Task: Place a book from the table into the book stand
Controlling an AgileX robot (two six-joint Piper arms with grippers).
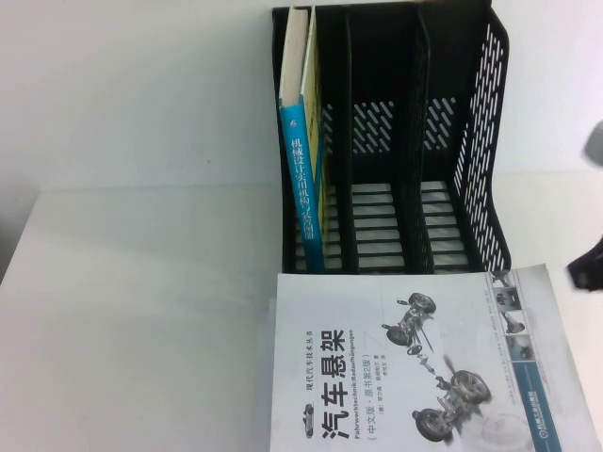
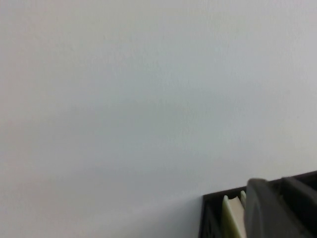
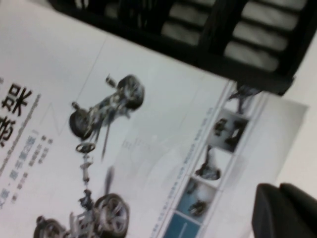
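The pale yellow-green book with a teal spine stands upright in the leftmost slot of the black book stand. No gripper holds it. The stand sits at the back of the white table. My left gripper shows only in the left wrist view, as a blurred dark shape held high, clear of the stand and the book. My right gripper is shut and empty, low over the table beside the white-grey book's corner. Dark parts of the right arm show at the right edge of the high view.
A white-grey book with a car suspension picture lies flat in front of the stand, its far edge touching the base. It fills the right wrist view. The stand's middle and right slots hold nothing. White wall lies behind.
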